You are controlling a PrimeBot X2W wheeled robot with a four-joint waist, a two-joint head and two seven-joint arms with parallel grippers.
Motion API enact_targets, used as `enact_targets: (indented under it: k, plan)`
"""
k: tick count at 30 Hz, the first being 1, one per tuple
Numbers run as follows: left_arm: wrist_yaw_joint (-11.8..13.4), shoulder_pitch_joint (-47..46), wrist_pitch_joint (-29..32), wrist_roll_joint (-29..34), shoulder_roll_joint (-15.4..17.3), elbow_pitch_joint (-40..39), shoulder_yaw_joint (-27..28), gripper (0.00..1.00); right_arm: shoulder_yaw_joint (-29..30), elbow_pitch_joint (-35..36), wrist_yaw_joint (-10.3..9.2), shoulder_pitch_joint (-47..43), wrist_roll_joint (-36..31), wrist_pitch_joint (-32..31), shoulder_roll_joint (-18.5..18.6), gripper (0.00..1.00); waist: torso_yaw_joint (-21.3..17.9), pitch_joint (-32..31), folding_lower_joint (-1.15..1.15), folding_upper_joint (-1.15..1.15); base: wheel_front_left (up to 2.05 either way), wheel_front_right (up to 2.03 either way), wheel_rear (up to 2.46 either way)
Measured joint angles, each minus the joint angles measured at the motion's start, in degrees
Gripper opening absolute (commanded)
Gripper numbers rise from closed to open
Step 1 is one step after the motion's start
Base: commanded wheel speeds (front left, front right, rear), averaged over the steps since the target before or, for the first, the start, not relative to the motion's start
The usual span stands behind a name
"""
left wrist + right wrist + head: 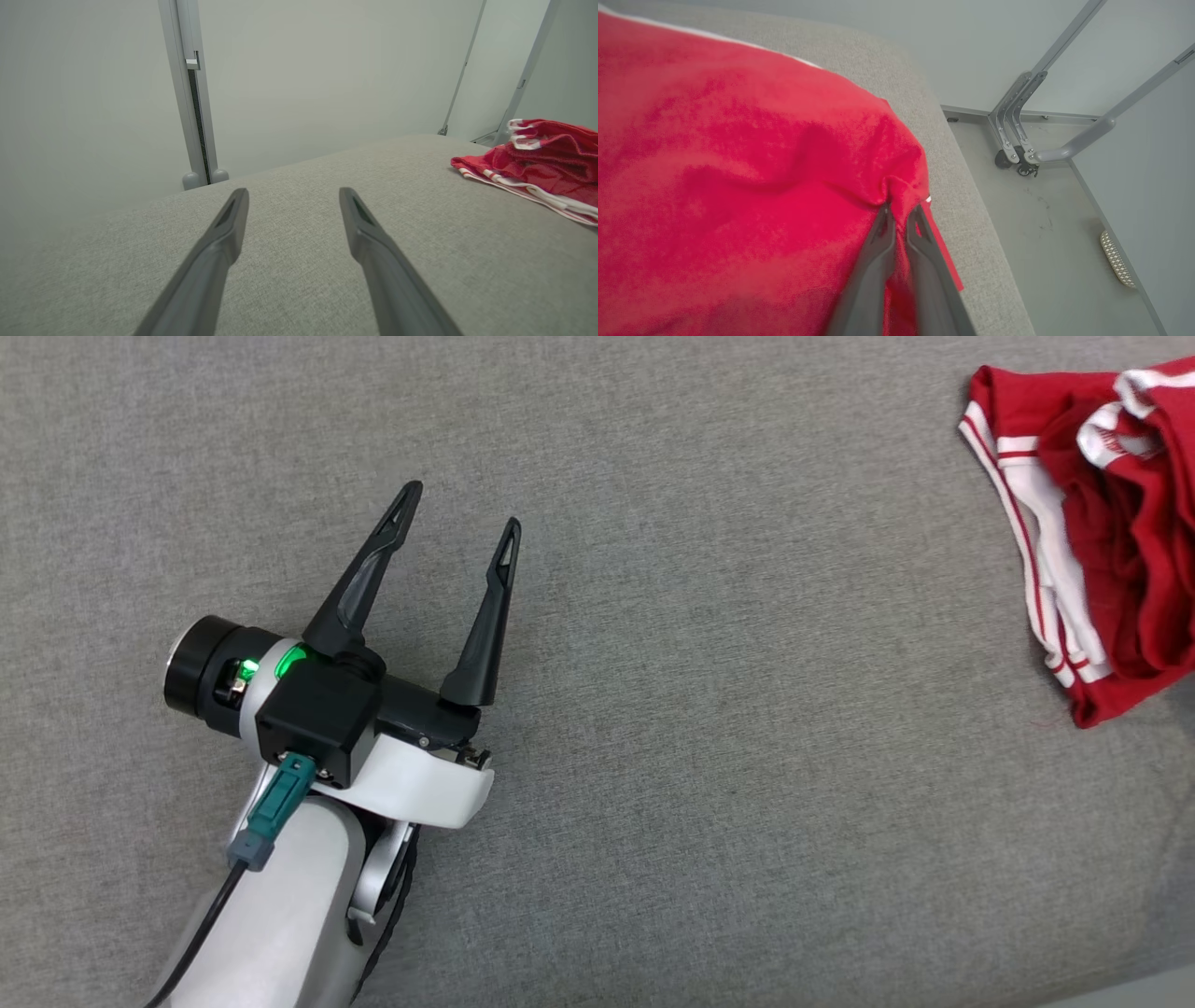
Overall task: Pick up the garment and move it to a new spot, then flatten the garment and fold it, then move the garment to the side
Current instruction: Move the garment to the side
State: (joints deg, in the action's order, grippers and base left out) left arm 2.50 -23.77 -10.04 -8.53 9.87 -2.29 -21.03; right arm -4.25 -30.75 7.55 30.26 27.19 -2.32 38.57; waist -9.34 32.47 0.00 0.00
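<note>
Garment (1111,551): we log bright red, with broad white bands and thin red pinstripes along its edges.
Surface (728,756): we note light grey, a fine heathered weave, no print.
Left gripper (461,509): black fingers; black housing with a green light (291,660).
Forearm (280,915): white shell; we see a teal connector (280,798) on a black cable.
Right gripper (902,211): dark grey fingers against the red cloth.
Wall (303,70): pale grey-green, plain.
Frame (1017,126): mid grey metal.
Floor (1045,242): dull grey, with dark scuffs.
</note>
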Motion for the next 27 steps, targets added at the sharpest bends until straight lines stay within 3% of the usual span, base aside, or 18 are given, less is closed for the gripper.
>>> enact_targets:
  k: [1, 2, 9, 13, 22, 27]
  plan:
    - [0.0, -0.2, 0.0, 0.0, 0.0, 0.0, 0.0, 1.0, 0.1, -1.8, 0.0, 0.3, 0.4, 0.1, -0.8, 0.8, 0.3, 0.5, 0.0, 0.0, 0.0, 0.0, 0.0]
    - [0.0, -0.3, -0.1, 0.0, 0.1, 0.0, 0.1, 1.0, 0.7, -3.7, 0.01, 0.7, 0.9, 0.5, -1.7, 1.0, 0.6, 1.0, 0.0, 0.0, 0.0, 0.0, 0.0]
    - [0.5, 0.0, -0.5, -0.3, 0.8, 1.3, 0.8, 1.0, 2.7, -11.2, 0.0, 0.4, 1.5, 8.1, -5.8, 1.0, 0.6, -0.4, 0.0, 0.0, 0.0, 0.0, 0.0]
    - [1.1, 2.3, -1.1, -1.2, 1.1, 2.3, 1.6, 1.0, 3.8, -10.5, 0.0, -2.9, 1.7, 13.7, -7.6, 1.0, 0.0, -3.4, 0.0, 0.0, 0.0, 0.0, 0.0]
    - [3.9, 9.8, -2.1, -4.5, 1.4, 3.0, 4.5, 1.0, 7.8, 5.7, 0.0, -13.6, -3.2, 16.8, -14.9, 1.0, -0.8, -12.4, 0.0, 0.0, 0.0, 0.0, 0.0]
    - [4.7, 13.1, -2.2, -5.8, 0.9, 2.9, 4.9, 1.0, 8.7, 17.5, -0.04, -19.6, -8.2, 13.8, -20.4, 1.0, 0.1, -17.0, 0.0, 0.0, 0.0, 0.0, 0.0]
